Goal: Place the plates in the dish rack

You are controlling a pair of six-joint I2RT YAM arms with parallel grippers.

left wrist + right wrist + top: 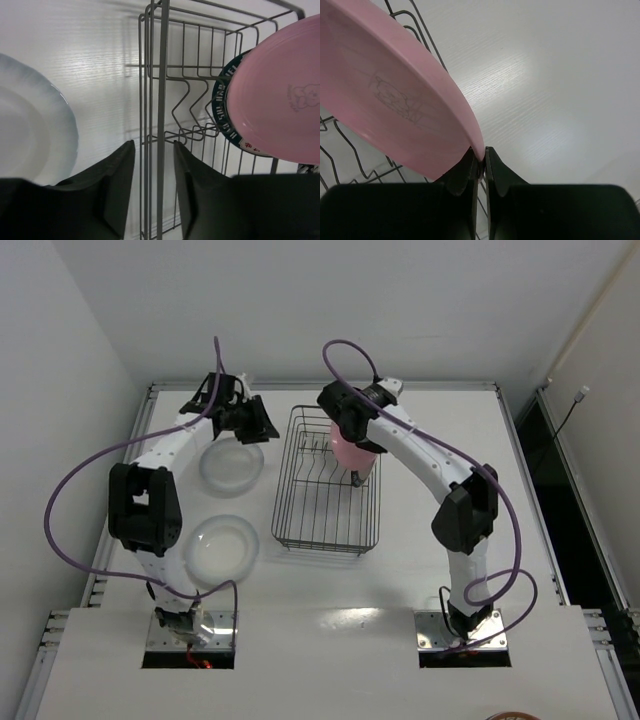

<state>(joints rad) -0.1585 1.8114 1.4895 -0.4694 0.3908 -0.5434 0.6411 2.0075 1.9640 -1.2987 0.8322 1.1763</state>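
Right end effector pinches the smooth pink plate's thin rim.

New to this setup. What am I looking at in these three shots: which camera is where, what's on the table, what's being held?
Two robot arms are bolted at the near edge of a white table. The overhead shot looks down from behind them; the other two come from cameras on each wrist, so the dark shapes at the bottom are that arm's own fingers.

A wire dish rack stands mid-table. Two translucent plates lie flat to its left, one farther and one nearer.

The right gripper is shut on the rim of a pink plate, held on edge over the rack. Behind it, a plate with a dark patterned rim already stands in the rack.

The left gripper is open and empty, with the rack's corner wire showing between its fingers.
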